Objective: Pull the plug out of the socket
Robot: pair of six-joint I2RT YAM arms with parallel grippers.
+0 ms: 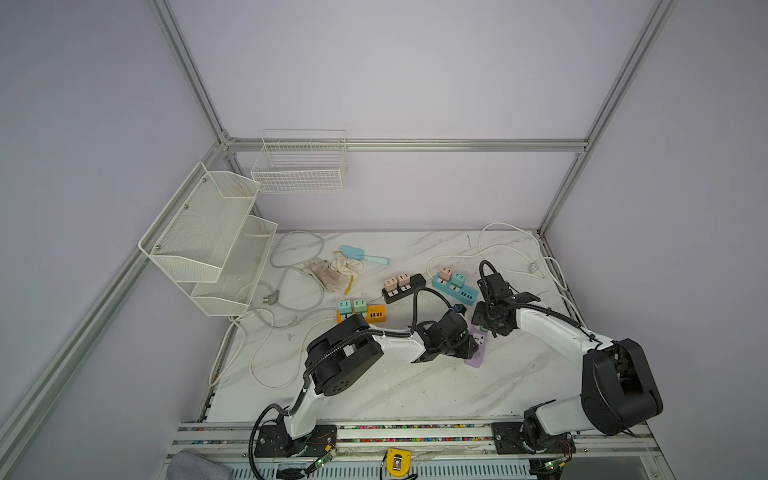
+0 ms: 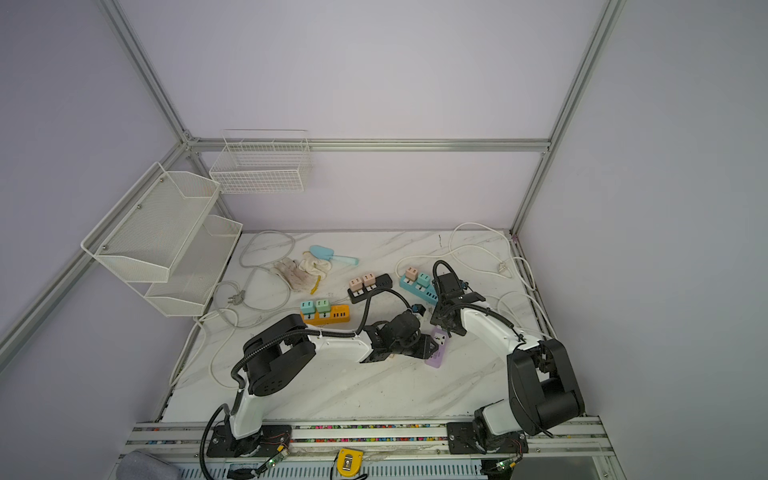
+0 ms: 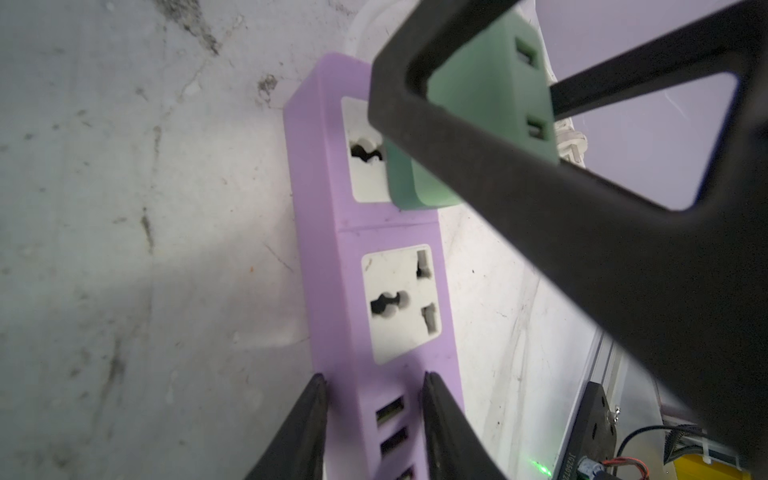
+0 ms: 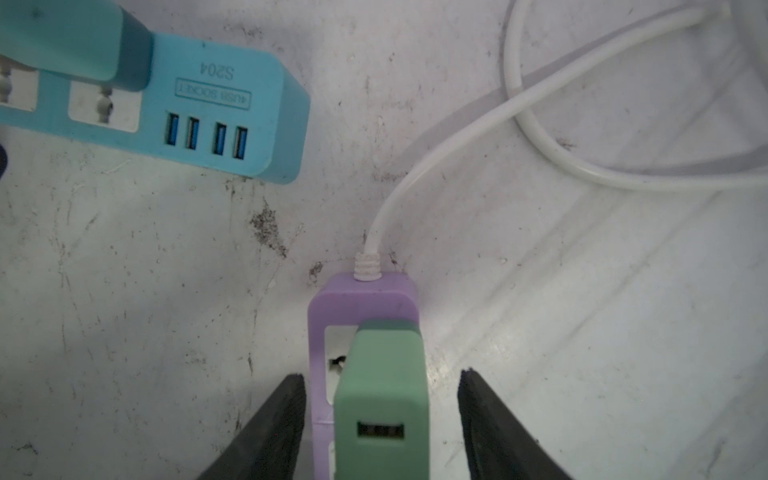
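Currently, I read the purple power strip (image 1: 475,360) (image 2: 434,360) lying flat on the marble table (image 1: 395,386), right of centre, between the two arms. In both top views its long axis runs from the near edge toward the back wall, with the far end leaning slightly right. The end with the white cord (image 4: 457,137) points away from the robot base, toward the blue power strip (image 4: 228,104). The end with the USB ports points toward the base. The green plug (image 3: 490,83) (image 4: 382,374) is seated in the socket nearest the cord end and stands upright from the strip's face. Its USB ports face up and away from the strip. The left gripper (image 3: 376,382) straddles the USB end of the strip. Its jaws are narrow, and the fingers (image 3: 307,424) lie against the strip's two long sides, pinching it across its width. I cannot confirm from the left wrist view how firmly they press. The right gripper (image 4: 380,378) comes down over the plug with its jaws spread. One finger stands on each side of the green body, with bare table showing on one side and the strip's face on the other. It holds nothing and does not touch the plug. One of its fingers sits just beside the strip's edge.
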